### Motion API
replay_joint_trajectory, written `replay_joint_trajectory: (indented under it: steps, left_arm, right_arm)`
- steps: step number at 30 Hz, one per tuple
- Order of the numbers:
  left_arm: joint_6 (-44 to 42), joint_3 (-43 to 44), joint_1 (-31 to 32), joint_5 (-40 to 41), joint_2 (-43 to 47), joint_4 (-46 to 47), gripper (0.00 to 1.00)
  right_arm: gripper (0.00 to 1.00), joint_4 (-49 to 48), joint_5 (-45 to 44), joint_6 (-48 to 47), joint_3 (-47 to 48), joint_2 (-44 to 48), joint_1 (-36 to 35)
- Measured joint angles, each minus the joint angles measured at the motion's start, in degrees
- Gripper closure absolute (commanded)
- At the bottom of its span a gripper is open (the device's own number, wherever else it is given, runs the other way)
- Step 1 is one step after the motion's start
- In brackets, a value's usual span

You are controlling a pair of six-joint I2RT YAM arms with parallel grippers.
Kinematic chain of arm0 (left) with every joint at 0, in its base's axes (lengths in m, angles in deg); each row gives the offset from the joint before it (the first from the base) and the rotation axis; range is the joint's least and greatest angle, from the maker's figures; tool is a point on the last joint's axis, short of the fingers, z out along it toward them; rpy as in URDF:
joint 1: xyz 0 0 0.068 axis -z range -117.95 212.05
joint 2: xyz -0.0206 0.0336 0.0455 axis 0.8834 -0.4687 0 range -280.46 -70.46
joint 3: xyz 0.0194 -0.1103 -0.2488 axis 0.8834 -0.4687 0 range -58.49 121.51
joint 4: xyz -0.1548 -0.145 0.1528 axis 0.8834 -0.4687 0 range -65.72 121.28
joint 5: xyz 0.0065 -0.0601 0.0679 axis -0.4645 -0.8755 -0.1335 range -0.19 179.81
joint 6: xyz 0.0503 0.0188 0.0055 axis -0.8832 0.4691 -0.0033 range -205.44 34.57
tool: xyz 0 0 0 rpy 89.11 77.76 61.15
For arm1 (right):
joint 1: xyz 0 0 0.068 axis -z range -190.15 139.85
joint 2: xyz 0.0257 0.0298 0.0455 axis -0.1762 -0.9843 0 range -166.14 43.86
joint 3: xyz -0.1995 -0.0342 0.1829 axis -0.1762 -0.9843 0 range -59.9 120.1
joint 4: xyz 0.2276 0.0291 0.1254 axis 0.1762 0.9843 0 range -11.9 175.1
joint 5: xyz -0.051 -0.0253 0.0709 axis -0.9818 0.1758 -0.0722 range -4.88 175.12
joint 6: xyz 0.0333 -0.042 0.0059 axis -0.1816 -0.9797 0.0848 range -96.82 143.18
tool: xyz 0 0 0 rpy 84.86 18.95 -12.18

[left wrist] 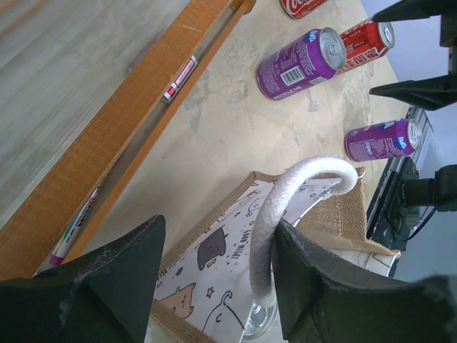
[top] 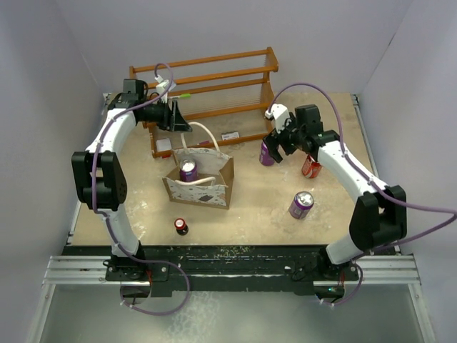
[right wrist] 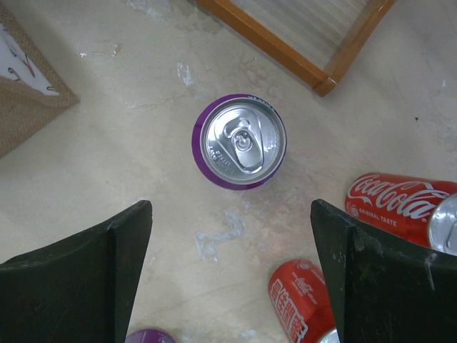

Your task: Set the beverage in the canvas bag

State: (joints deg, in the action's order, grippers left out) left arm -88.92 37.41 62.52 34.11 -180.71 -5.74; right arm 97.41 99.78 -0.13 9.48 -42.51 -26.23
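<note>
**Open right end effector over upright purple can; bag mid-table**

Top external. In the middle of the table [top: 250,207]: small boxy white canvas bag [top: 207,193] with dark speckled print, tan-brown inside, mouth up, white loop handle [top: 201,125] arching toward the brown wooden rack [top: 207,75]. Purple cans, counted: three. First, the purple soda can [top: 267,153] with silver lid, upright to the right of the bag, well apart from it and outside it. Second purple can [top: 188,170] upright inside the bag. Third purple can [top: 300,204] alone, nearer the arm bases. One red can [top: 310,167] partly hidden by the right arm; one small dark bottle with a red cap [top: 181,226] in front of the bag. Left arm bent at the elbow, reaching along the left side, left end effector [top: 177,116] behind the bag beside the rack. Right arm stretched forward, right end effector [top: 276,145] directly above the purple soda can.

Left wrist. Black fingers [left wrist: 121,286] spread, gripping nothing; rope handle between them, lying against one finger. Cat doodles printed on the bag's white fabric. Beyond: two purple cans, two red cans. One marker pen and one small white-and-red box on the rack's rails.

Right wrist. Straight down onto the silver lid, pull tab visible. Fingers [right wrist: 93,279] wide apart, one on either side, clear of the can, nothing held. Two red Coca-Cola cans [right wrist: 396,204] at lower right; bag corner at upper left, apart from the can.
</note>
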Motion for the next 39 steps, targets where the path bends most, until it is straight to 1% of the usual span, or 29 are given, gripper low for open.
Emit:
replay_joint_trajectory:
  steps: [6,14,18,22,24,25,27,29,32,36,39]
  left_arm:
    - [-0.07,-0.20,0.02,-0.04,0.00,0.15,0.36]
    - [-0.22,-2.58,0.26,0.00,0.98,2.78,0.36]
    - [-0.31,-3.17,0.66,0.76,1.31,3.41,0.37]
    - [-0.39,-3.93,1.38,1.79,1.66,3.15,0.37]
    - [-0.33,-4.63,1.75,2.38,1.64,2.93,0.37]
    - [-0.33,-4.98,1.88,2.58,1.64,2.78,0.37]
    - [-0.28,-5.64,1.99,2.99,1.64,2.62,0.37]
    - [-0.28,-5.81,1.97,3.37,1.64,2.45,0.37]
    - [-0.15,-5.81,1.97,3.56,1.66,2.58,0.37]
    - [-0.13,-5.81,1.97,3.65,1.66,2.60,0.36]
    - [-0.13,-5.81,1.99,3.65,1.66,2.62,0.34]
  right_arm:
    - [0.06,-1.05,1.14,1.77,1.81,-6.05,0.55]
    - [0.11,-1.20,3.04,2.23,5.84,-13.94,0.76]
    - [0.18,-0.61,4.42,2.23,8.31,-16.55,0.79]
    - [0.32,-0.02,5.60,2.19,10.34,-18.01,0.79]
    - [0.35,0.04,5.84,2.16,10.91,-18.40,0.79]
    - [0.35,0.15,5.90,2.29,11.04,-18.49,0.79]
    - [0.28,0.24,5.88,2.32,11.04,-18.49,0.79]
    - [0.24,0.28,5.86,2.32,11.04,-18.49,0.79]
    - [0.24,0.55,5.86,2.21,11.04,-18.49,0.79]
    - [0.29,0.74,5.86,2.14,11.04,-18.49,0.79]
    - [0.39,0.79,5.81,2.12,11.04,-18.49,0.79]
